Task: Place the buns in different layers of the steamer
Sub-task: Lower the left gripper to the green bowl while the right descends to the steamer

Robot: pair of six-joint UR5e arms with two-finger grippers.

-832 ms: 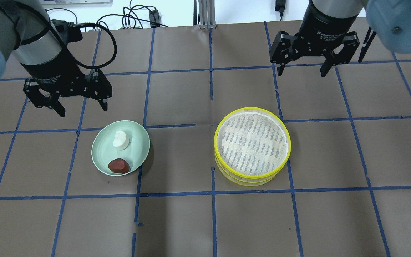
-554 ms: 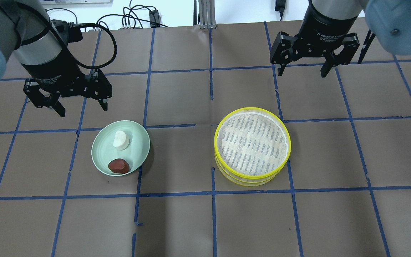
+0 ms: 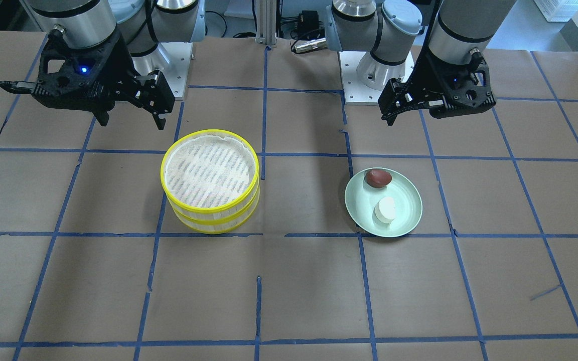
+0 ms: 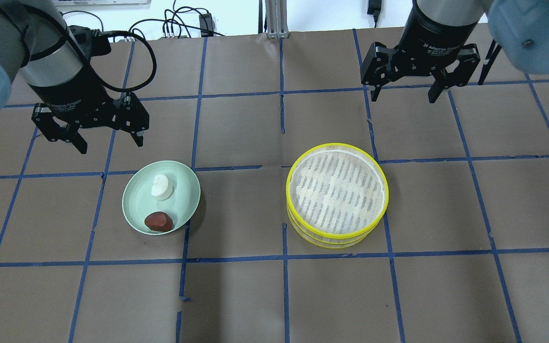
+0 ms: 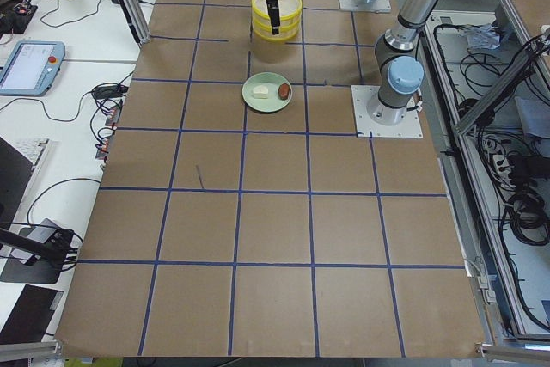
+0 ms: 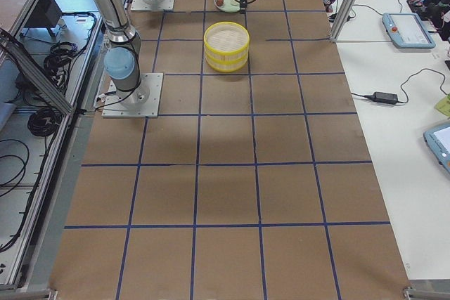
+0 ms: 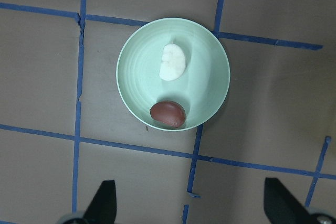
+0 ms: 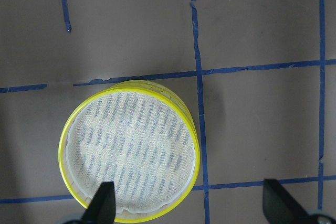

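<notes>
The white bun [image 4: 161, 186] and the dark reddish-brown bun [image 4: 158, 221] lie on a pale green plate [image 4: 184, 190]. Both also show in the left wrist view, the white bun [image 7: 172, 62] and the brown bun [image 7: 167, 114]. The two steamer layers are stacked, the upper layer [image 4: 337, 188] on the lower layer [image 4: 331, 240], and the upper one holds nothing. My left gripper [image 4: 111, 145] is open and empty, above the table just beyond the plate. My right gripper [image 4: 403, 97] is open and empty, beyond the steamer stack [image 8: 128, 150].
The brown table cover [image 4: 236, 295] carries a grid of blue tape. Cables [image 4: 174, 24] lie past the far edge. The arms' base plates [image 3: 369, 85] sit at the robot's side of the table.
My left gripper has shifted very slightly toward the far edge. The right gripper, the buns, the plate and the steamer layers have not moved.
</notes>
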